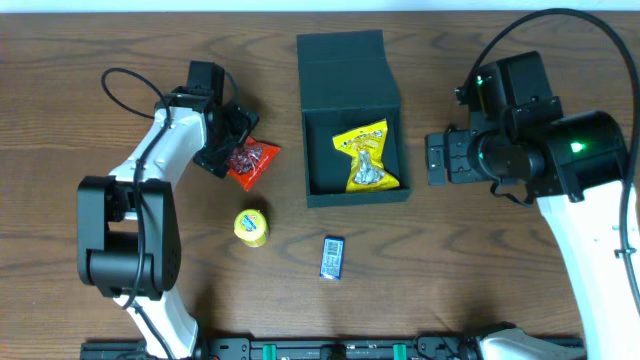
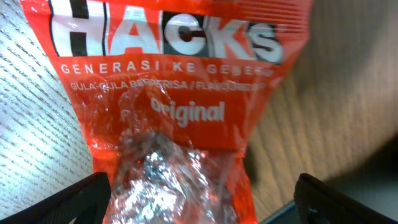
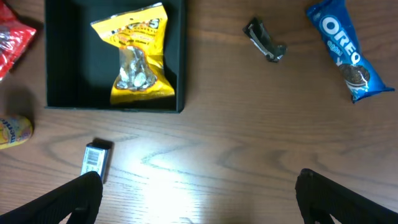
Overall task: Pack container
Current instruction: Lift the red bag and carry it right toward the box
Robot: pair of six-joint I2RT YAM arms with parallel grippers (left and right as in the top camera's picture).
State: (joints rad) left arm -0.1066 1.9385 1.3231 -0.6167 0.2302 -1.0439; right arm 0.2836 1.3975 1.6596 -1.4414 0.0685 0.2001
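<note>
Pick phase of packing, shown from overhead and from both wrists. The container (image 1: pixel 322 175), a dark teal square box, sits at the middle of the table (image 1: pixel 100 40) toward its far edge. Its flap lid (image 1: pixel 345 65) is folded back toward that edge. One yellow snack packet (image 1: pixel 368 157) lies inside near the right wall, leaving the left part of the floor bare. My left gripper (image 1: pixel 232 150) is down over the red Hacks packet (image 1: pixel 255 163), which lies near the container's left wall. Its jaws are spread wide with the packet between them, not pinched; I cannot tell whether either fingertip touches the wrapper. My right gripper (image 1: pixel 437 160) hangs just off the container's right wall, jaws equally spread, holding nothing. I judge the step in hand to be the grasp of the red packet. The next move calls for closing on its crinkled body, lifting above the wall, and carrying it right to the bare part of the floor. Waiting toward the near edge are a small yellow round pack (image 1: pixel 251 227) and a small blue packet (image 1: pixel 333 256). The right wrist view adds an Oreo packet (image 3: pixel 348 53) and a black clip (image 3: pixel 264 40) to the container's right. The table is open between the red packet and the left wall, so the raised wall is the one edge to clear. The right arm stands close, and I would keep it outside the box.
</note>
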